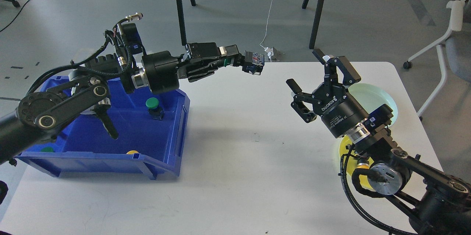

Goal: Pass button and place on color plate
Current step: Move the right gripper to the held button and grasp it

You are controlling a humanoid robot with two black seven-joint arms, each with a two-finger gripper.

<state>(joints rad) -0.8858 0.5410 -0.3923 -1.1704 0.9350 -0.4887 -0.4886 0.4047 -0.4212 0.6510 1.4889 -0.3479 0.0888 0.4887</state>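
My left gripper (241,62) is shut on a green button (254,62), held in the air above the table's far middle, its black base pointing right. My right gripper (309,80) is open and empty, fingers spread, to the right of the held button with a gap between them. The blue bin (173,132) at left holds a green button (152,103), and a green cap (47,149) and a yellow cap (132,152) show at its front wall. The pale green plate (382,95) and the yellow plate (342,150) lie at right, mostly hidden behind my right arm.
The white table (235,176) spreads between bin and plates. Black stand legs (180,10) rise on the floor beyond the far edge. A white chair (452,25) stands at the far right.
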